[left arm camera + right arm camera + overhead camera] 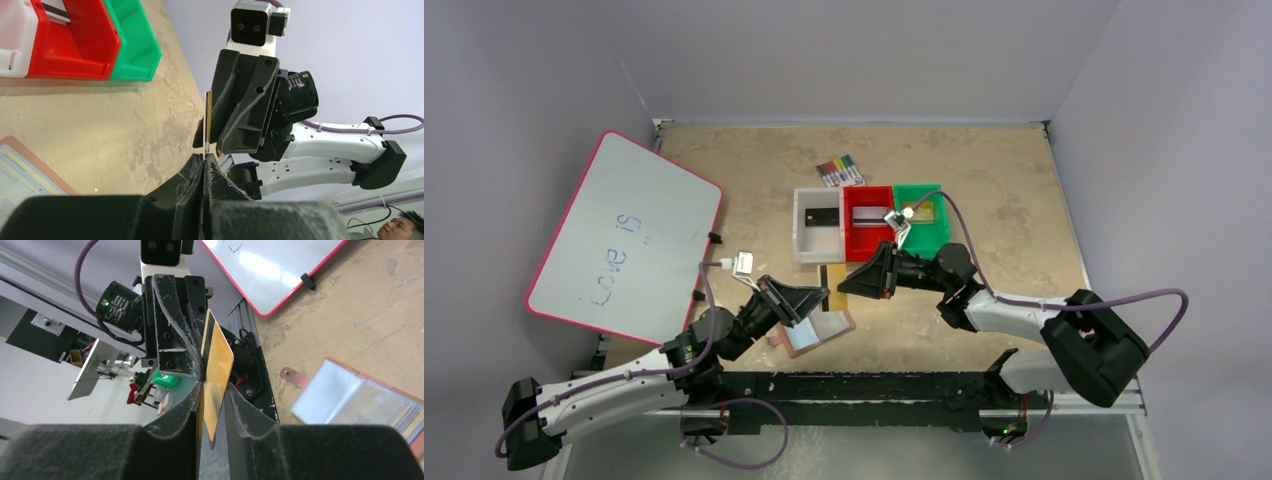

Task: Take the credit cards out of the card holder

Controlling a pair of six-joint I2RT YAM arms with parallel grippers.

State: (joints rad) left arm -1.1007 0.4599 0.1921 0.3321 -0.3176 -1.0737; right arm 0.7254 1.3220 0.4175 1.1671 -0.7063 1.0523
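Observation:
A gold credit card (834,274) is held flat in the air between my two grippers. My left gripper (821,297) is shut on its edge, seen clearly in the left wrist view (204,157), where the card (208,120) runs upward. My right gripper (844,283) has its jaws on either side of the same card (217,375) with a gap on one side, so it is open (214,390). The tan card holder (816,331) lies open on the table below, its clear pockets up (360,400).
White (800,240), red (852,248) and green (939,238) bins stand behind the grippers, with a black card (820,216) in the white one and a gold card (921,212) in the green one. A marker pack (840,171) lies beyond. A red-rimmed whiteboard (624,235) leans at left.

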